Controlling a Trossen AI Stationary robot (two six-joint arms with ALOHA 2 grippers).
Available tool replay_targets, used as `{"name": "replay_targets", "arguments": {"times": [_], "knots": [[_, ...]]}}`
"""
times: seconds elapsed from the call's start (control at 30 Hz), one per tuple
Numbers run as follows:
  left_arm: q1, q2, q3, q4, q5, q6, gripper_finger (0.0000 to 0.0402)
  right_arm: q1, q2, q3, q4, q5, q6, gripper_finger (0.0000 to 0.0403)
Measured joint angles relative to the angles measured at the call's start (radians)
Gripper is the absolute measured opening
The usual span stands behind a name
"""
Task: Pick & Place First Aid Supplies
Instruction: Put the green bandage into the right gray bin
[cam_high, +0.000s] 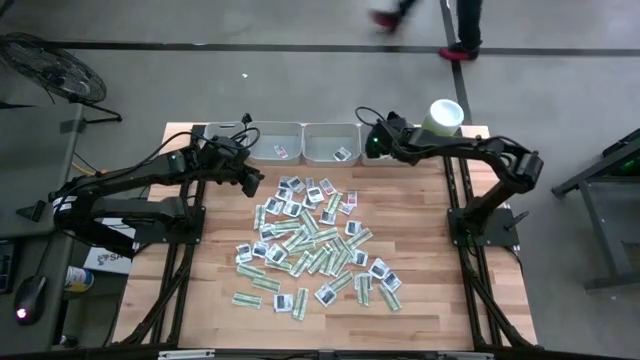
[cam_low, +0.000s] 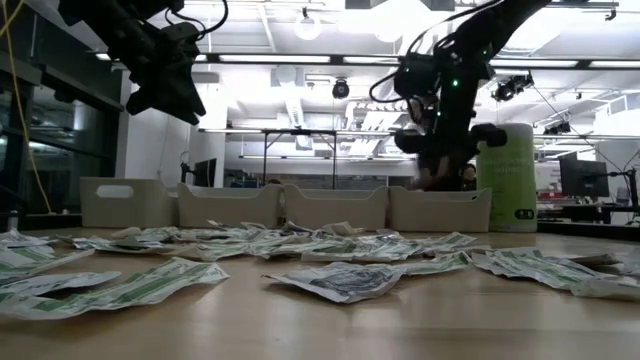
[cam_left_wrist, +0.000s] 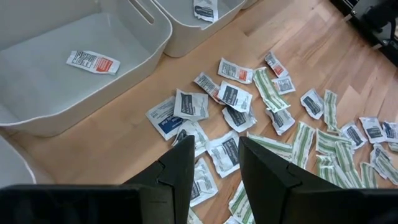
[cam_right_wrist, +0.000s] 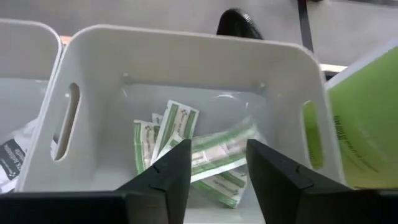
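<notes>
Sachets (cam_low: 340, 280) litter the table (cam_low: 420, 330) up front, four grey trays (cam_low: 335, 208) lined behind. Right gripper (cam_low: 440, 165) hangs over the last tray, apparently empty-fingered; left gripper (cam_low: 165, 85) rides high over the table's left side.

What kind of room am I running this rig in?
Probably a large open lab or workshop. The low view shows exposed ceiling ducts and strip lights and monitors on desks; the high view shows a bare grey floor with taped lines.

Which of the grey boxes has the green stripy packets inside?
The tray right beside the tall green tub, under the right gripper. It holds green-striped strips; the neighbouring trays show only white sachets with dark marks.
</notes>
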Motion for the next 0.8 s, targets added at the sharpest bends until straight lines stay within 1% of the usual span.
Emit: {"name": "replay_targets", "arguments": {"times": [0.13, 0.2, 0.4, 0.5, 0.67, 0.8], "knots": [[0.0, 0.0, 0.0, 0.0, 0.001, 0.0, 0.0124, 0.002, -0.05, 0.0, -0.001, -0.005, -0.023, 0.0162], [0.0, 0.0, 0.0, 0.0, 0.001, 0.0, 0.0124, 0.009, -0.072, 0.0, 0.0, -0.04, -0.035, 0.0163], [0.0, 0.0, 0.0, 0.0, 0.003, 0.002, 0.0124, 0.067, -0.101, 0.0, 0.004, -0.27, -0.123, 0.0157], [0.0, 0.0, 0.0, 0.0, 0.003, 0.002, 0.0124, 0.117, -0.101, 0.0, -0.02, -0.365, -0.129, 0.0156], [0.0, 0.0, 0.0, -0.001, 0.005, 0.006, 0.0124, 0.22, -0.099, 0.0, -0.082, -0.407, -0.102, 0.0156], [0.0, 0.0, 0.0, -0.001, 0.008, 0.006, 0.0124, 0.29, -0.083, 0.0, -0.128, -0.428, -0.042, 0.0156]]}}
